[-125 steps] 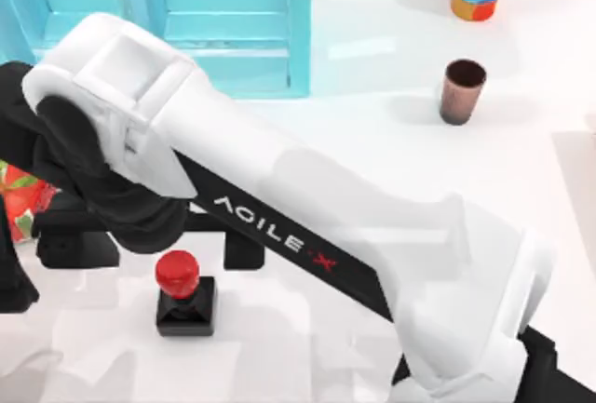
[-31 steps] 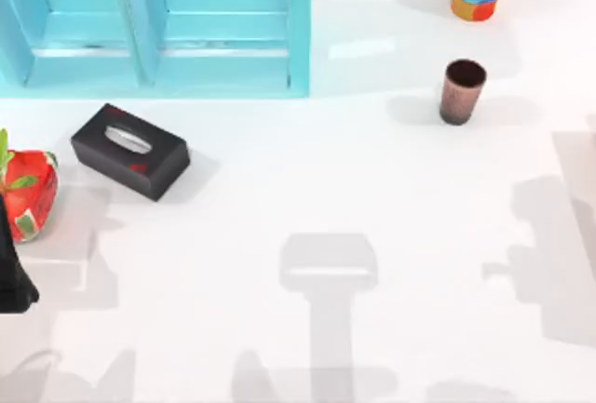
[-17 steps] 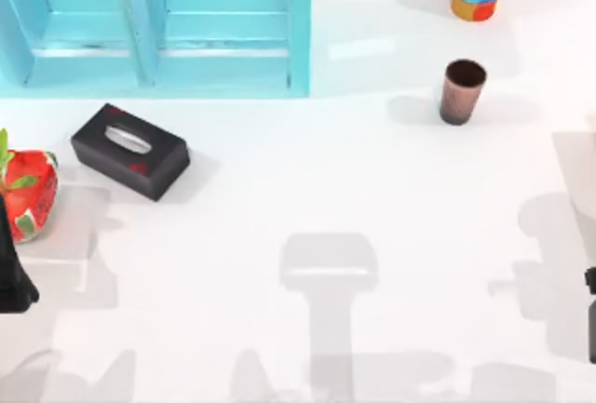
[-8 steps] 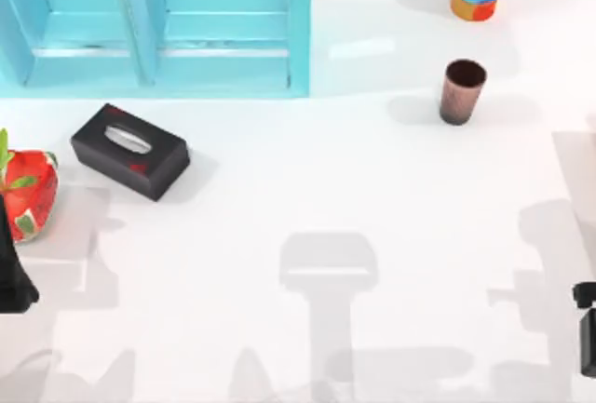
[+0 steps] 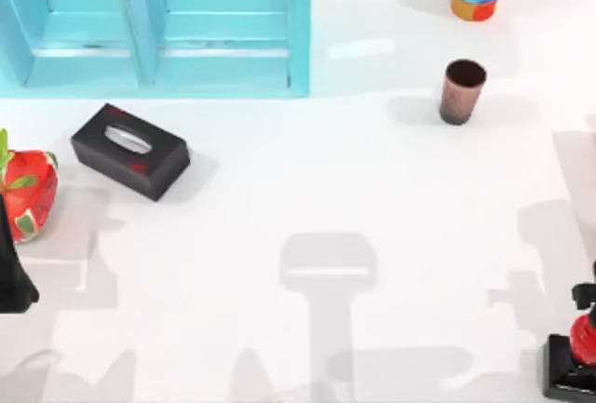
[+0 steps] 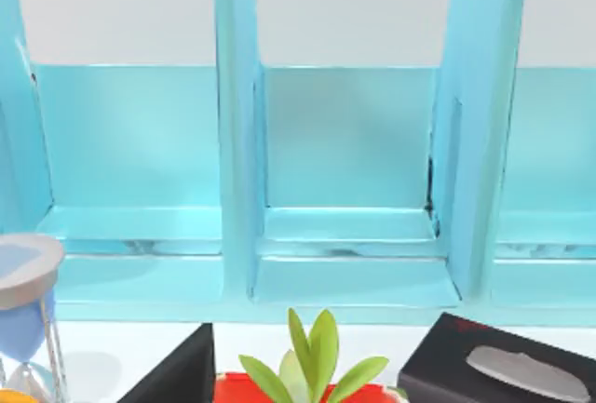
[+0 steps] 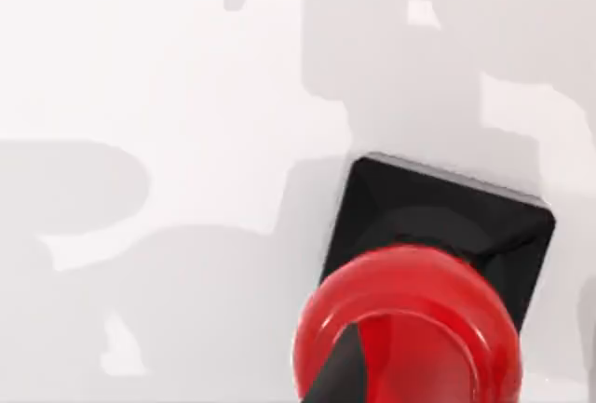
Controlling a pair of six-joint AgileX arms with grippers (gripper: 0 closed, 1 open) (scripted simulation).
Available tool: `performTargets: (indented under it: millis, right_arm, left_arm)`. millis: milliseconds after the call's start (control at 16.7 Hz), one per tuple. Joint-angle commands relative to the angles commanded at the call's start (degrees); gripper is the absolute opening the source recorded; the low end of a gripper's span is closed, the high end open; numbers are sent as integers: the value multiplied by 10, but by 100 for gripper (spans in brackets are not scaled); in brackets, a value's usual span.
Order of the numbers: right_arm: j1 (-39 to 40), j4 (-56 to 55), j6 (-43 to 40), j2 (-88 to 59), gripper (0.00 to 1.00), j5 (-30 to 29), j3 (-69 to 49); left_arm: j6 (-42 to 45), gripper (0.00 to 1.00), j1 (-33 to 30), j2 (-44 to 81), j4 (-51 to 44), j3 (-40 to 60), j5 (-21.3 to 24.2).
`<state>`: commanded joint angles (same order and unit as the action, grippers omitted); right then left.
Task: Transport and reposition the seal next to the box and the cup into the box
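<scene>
Right gripper [image 5: 587,305] sits at the table's lower right edge, seemingly clamped on the seal [image 5: 579,356], though its fingers are barely visible. Box [image 5: 130,151] lies far left across the table; cup [image 5: 462,91] stands up ahead, nearer this arm.

Bright, even light is flooding the white table [image 5: 279,189], coming from above. Soft grey shadows of the arms are lying across the near half of the table, the clearest one a blocky shape near the middle. The cup [image 5: 461,91] is casting a faint shadow to its left, and the black tissue box [image 5: 130,152] a faint one to its right. A pale reflection is gleaming on the table just right of the blue shelf [image 5: 158,26]. In the right wrist view the seal [image 7: 419,291] is showing a glossy highlight on its red knob, and its edges are looking slightly soft.
</scene>
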<state>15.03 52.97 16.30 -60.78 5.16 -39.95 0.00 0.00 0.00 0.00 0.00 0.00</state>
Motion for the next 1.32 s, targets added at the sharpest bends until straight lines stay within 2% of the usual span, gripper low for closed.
performTargets:
  millis: [180, 240, 840, 1320]
  right_arm:
    - [0, 0, 0, 0, 98, 0, 0]
    - [0, 0, 0, 0, 100, 0, 0]
    - [0, 9, 0, -1, 100, -1, -10]
    - [-5, 198, -4, -17, 100, 0, -213]
  left_arm:
    - [0, 100, 0, 0, 0, 0, 0]
    - [0, 100, 0, 0, 0, 0, 0]
    - [0, 100, 0, 0, 0, 0, 0]
    - [0, 100, 0, 0, 0, 0, 0]
